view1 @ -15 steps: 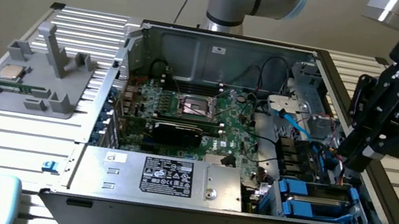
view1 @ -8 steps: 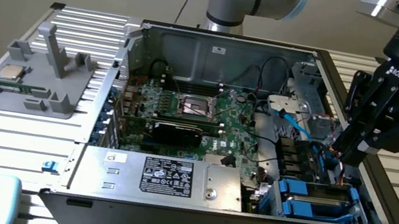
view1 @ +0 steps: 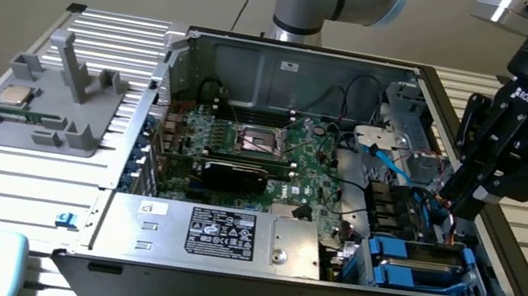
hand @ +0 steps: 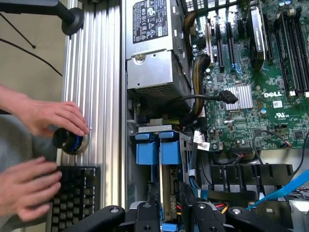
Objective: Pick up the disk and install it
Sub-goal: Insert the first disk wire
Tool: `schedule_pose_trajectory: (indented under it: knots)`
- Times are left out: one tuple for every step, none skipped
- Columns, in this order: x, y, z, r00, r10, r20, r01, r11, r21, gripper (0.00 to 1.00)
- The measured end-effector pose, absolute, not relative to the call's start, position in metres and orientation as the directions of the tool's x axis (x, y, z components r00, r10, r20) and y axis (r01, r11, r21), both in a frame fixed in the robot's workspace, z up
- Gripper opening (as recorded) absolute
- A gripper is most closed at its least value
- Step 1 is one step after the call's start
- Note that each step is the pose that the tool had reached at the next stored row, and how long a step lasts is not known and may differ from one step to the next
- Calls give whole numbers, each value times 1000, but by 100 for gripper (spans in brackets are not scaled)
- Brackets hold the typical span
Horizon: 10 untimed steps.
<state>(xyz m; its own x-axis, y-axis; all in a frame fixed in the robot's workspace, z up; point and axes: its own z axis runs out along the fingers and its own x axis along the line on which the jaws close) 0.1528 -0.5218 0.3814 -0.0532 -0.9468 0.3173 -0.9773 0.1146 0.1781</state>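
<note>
The disk [hand: 169,191] stands on edge in the drive bay, showing a thin metal and green-board side with blue bracket rails [hand: 171,151] at its far end. My gripper [hand: 176,220] has one black finger on each side of the disk's near end and is part open, not gripping it. In the exterior view, my gripper [view1: 462,206] reaches down inside the open computer case at that view's right. It hangs just behind the blue drive bay [view1: 417,266], and its fingertips are in view.
A silver power supply box [view1: 226,235] with a black label sits beside the bay, with the motherboard [view1: 264,148] and cables behind it. A grey fixture [view1: 41,117] holding a small CPU chip [view1: 18,96] lies outside the case. A person's hands [hand: 53,116] rest on a knob [hand: 70,141] and a keyboard [hand: 75,198].
</note>
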Motion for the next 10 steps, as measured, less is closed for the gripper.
schedule_pose_trajectory:
  knots:
    - [153, -522, 381, -53, -947, 317, -977, 115, 178, 31]
    - [153, -522, 381, -53, -947, 317, -977, 115, 178, 31]
    - [153, -522, 381, -53, -947, 317, -977, 115, 178, 31]
    - [153, -522, 381, -53, -947, 317, -977, 115, 178, 31]
    - [153, -522, 381, -53, -947, 318, -977, 114, 178, 31]
    - [151, -522, 381, -54, -947, 318, -977, 115, 177, 31]
    - [149, -521, 381, -54, -947, 318, -978, 115, 176, 31]
    - [147, -521, 381, -55, -947, 318, -978, 115, 174, 31]
    - [145, -521, 380, -55, -947, 317, -978, 115, 173, 31]
    - [144, -521, 380, -56, -947, 317, -978, 115, 172, 31]
